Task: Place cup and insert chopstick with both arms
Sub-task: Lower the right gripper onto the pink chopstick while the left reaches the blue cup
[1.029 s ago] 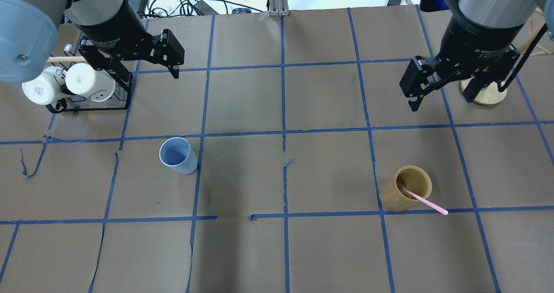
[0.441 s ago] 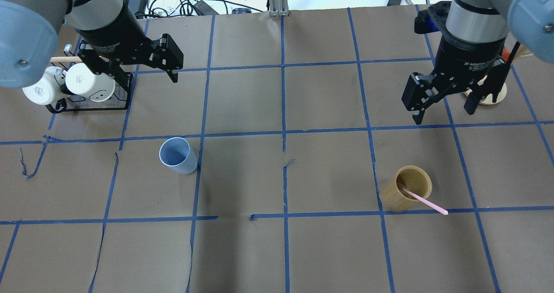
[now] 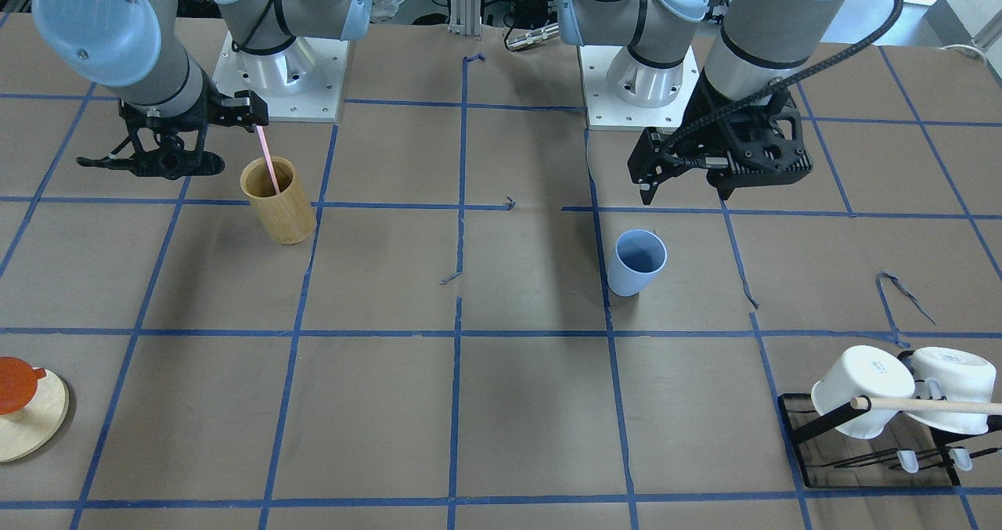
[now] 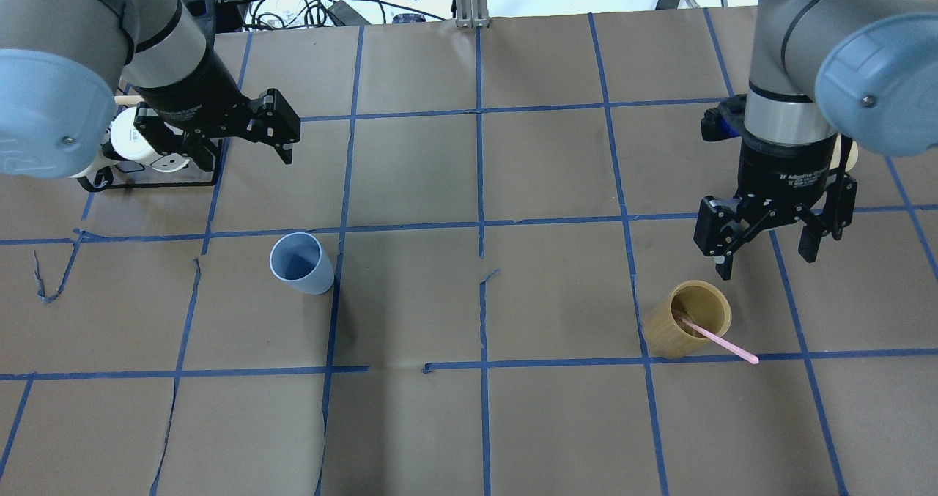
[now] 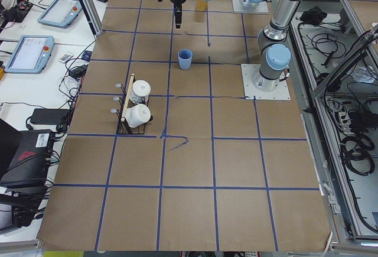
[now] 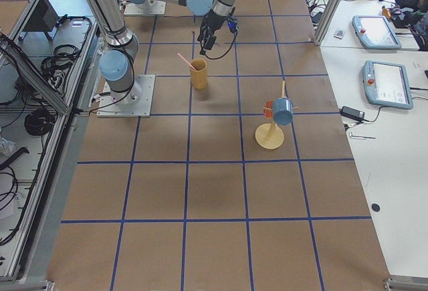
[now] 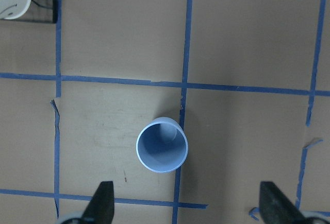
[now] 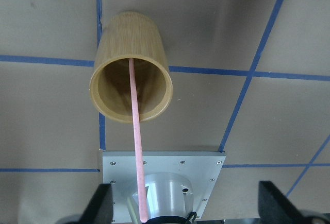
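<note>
The light blue cup [image 4: 300,263] stands upright on the brown table, left of centre; it also shows in the front view [image 3: 638,262] and the left wrist view [image 7: 162,145]. The pink chopstick [image 4: 722,342] leans inside a tan bamboo cylinder [image 4: 685,320] at the right, and also shows in the right wrist view [image 8: 136,131]. My left gripper [image 4: 238,148] is open and empty, above and behind the cup. My right gripper [image 4: 766,258] is open and empty, just behind the bamboo cylinder and above it.
A black rack with two white mugs [image 3: 877,405] and a wooden dowel stands at the far left, partly under my left arm. A round wooden stand [image 6: 271,134] with a blue mug sits at the far right. Blue tape lines cross the table, torn in places.
My right gripper has moved toward the bamboo cylinder and now hangs just behind it. My left gripper has shifted slightly toward the cup. Both stay open.
</note>
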Robot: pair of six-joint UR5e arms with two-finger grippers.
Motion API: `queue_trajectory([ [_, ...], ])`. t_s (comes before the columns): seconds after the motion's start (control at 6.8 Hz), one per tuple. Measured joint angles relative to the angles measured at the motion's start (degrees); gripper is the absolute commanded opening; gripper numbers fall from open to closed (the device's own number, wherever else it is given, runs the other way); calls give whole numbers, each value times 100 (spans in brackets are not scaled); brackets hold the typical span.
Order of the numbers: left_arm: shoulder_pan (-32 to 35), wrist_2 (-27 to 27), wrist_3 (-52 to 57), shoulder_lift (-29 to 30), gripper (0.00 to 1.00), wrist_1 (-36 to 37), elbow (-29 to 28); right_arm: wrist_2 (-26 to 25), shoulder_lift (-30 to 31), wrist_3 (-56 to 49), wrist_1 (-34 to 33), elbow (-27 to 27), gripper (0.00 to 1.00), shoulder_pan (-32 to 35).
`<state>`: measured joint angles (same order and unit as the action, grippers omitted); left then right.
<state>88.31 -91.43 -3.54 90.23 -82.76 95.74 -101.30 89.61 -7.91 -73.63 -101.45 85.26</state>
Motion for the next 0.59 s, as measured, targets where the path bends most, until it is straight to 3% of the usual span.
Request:
queue_trajectory([
  [0.15,-46,-2,10,49,100,108,95,-5,-63,148,20,-256,100,-52],
  [0.44,-111,1,115,73,100,241,361,9,-97,401,238,-639,71,-105],
  [0.59,-231,15,275,103,100,482,564,37,-99,464,396,-719,71,-124],
])
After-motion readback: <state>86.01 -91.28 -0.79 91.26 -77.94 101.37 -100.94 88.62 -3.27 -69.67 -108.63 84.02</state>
